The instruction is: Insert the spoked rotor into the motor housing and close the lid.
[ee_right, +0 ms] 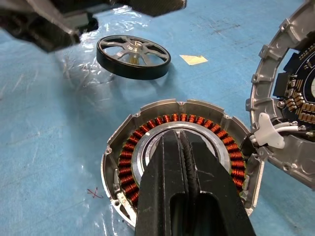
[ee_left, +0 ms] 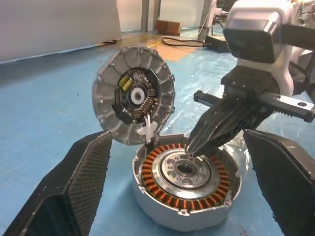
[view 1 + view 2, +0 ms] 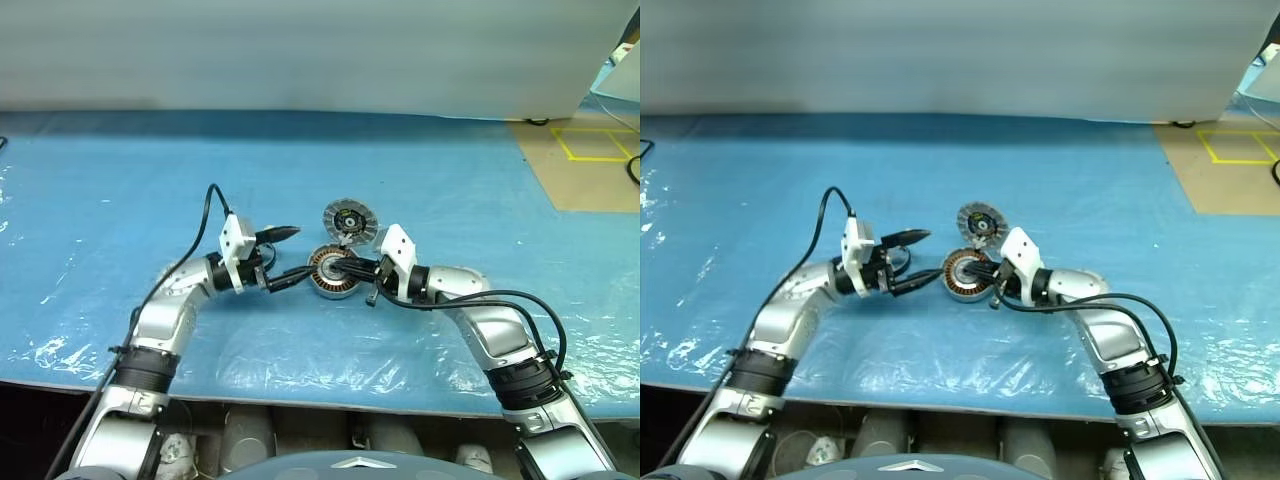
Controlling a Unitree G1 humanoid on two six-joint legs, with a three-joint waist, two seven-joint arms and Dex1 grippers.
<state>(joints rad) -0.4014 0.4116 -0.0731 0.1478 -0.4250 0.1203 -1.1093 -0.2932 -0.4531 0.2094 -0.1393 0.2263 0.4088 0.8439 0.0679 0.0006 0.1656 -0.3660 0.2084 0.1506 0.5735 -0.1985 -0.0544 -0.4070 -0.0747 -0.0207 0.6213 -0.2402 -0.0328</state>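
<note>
In the right wrist view you cannot see the motor housing hub: the right gripper covers it. The lid is cut off at that view's edge.

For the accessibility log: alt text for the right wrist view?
The shut right gripper presses its black fingertips into the centre of the open motor housing, ringed with copper windings, on a blue table. The spoked rotor lies beyond it; the lid stands open alongside.

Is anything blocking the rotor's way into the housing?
Yes. The shut right hand rests its tips in the housing, at its centre, where the rotor goes. The lid stands open at the rim, out of the way.
</note>
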